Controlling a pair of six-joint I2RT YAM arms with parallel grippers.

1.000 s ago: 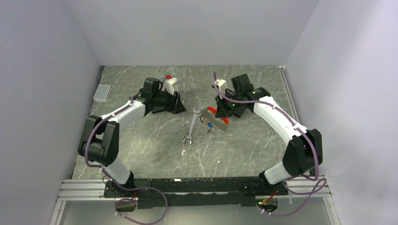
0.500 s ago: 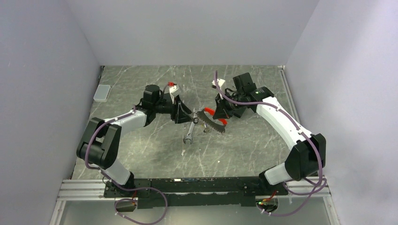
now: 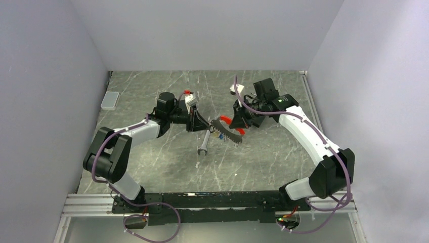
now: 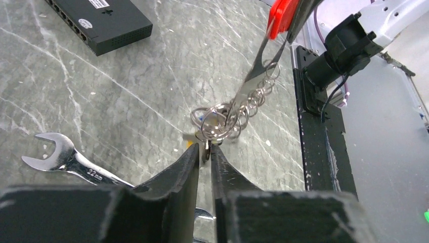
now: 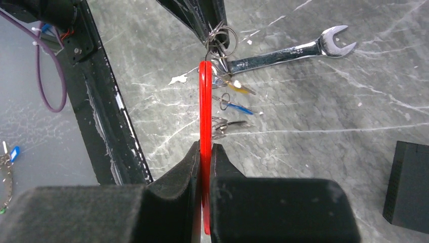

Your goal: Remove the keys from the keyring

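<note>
Top view: your left end effector [image 3: 202, 124] and right end effector [image 3: 236, 121] meet over the middle of the worktop [image 3: 253, 167]. The keyring [image 3: 226, 130] is held between them. The wrench [image 3: 204, 144] lies flat just beside it, toward the near edge. A flat grey box [image 3: 110, 100] sits by the left edge, toward the far corner. You can't see inside it.

Left wrist: your left fingers [image 4: 186, 169] are almost together, nipping a thin metal ring at the keyring's lower end. More rings bunch just past the tips. A black box [image 4: 101, 23] lies on the worktop beyond the wrench.

Right wrist: your right fingers [image 5: 177, 195] are clamped tight on the keyring's red tab [image 5: 205, 101]. The keys [image 5: 235, 107] (one brass, one blue-headed, one silver) hang on rings off its side, near the wrench's shaft.
</note>
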